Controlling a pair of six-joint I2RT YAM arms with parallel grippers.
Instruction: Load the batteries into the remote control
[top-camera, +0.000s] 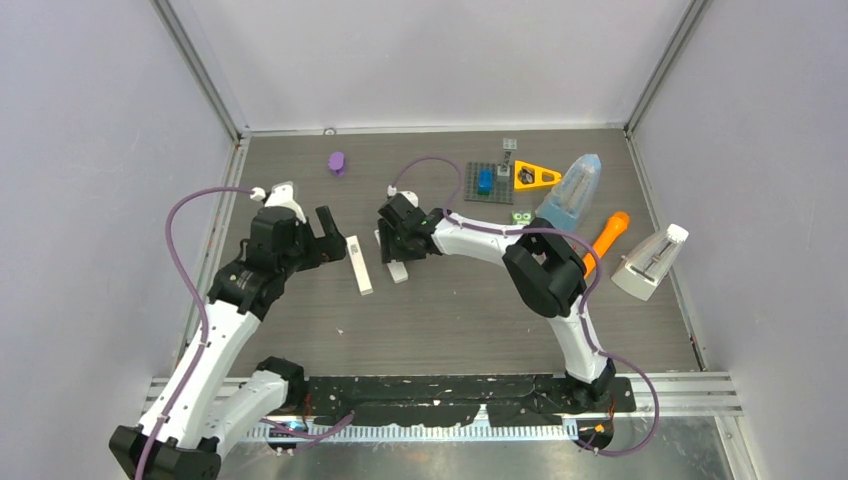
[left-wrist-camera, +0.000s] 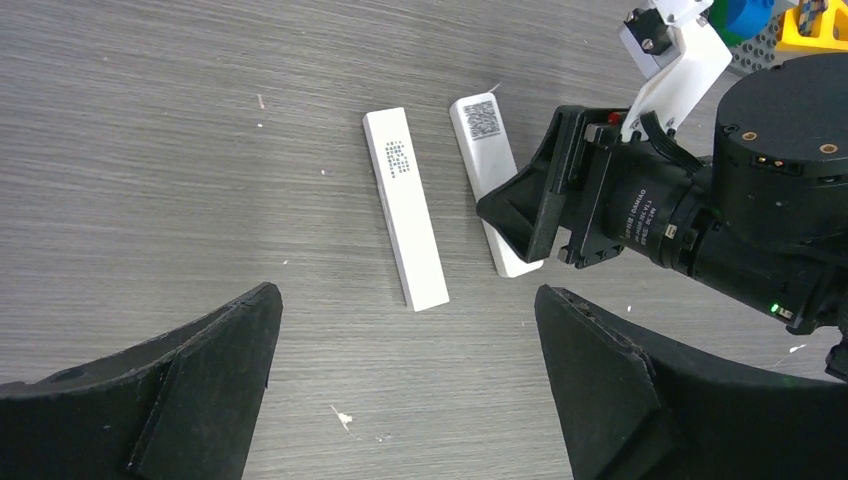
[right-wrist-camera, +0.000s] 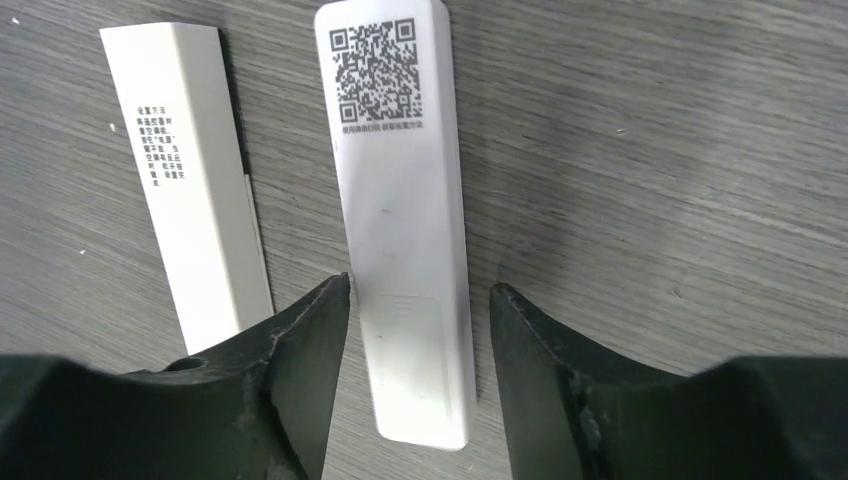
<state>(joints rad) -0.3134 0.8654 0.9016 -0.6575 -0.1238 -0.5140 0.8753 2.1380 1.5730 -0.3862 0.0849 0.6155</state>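
Remote control, the white one with a QR code on its back, lies flat on the gray bench. In the top view it sits a little toward 9 o'clock from the middle, its length running roughly 12 to 6.

My right hand straddles the remote's near half. One finger is at the remote's 9 o'clock edge, touching or just beside it; I cannot tell which. The other finger stands off at 3 o'clock with a sliver of bench showing. The hand is released around the remote, not clenched on it.

A slim white box, with a block of small print near one end, lies just beside the remote on its 9 o'clock side. The two are nearly parallel, with a narrow strip of bench between them. My left hand hangs high beside that one's far end, spread wide and grasping nothing.

As for the batteries, I cannot pick them out in any view.

Toward 1 o'clock on the bench sits a gray baseplate carrying a blue block, with a yellow triangle just beside it. An orange carrot toy lies toward 3 o'clock, and a small purple piece toward 11 o'clock.
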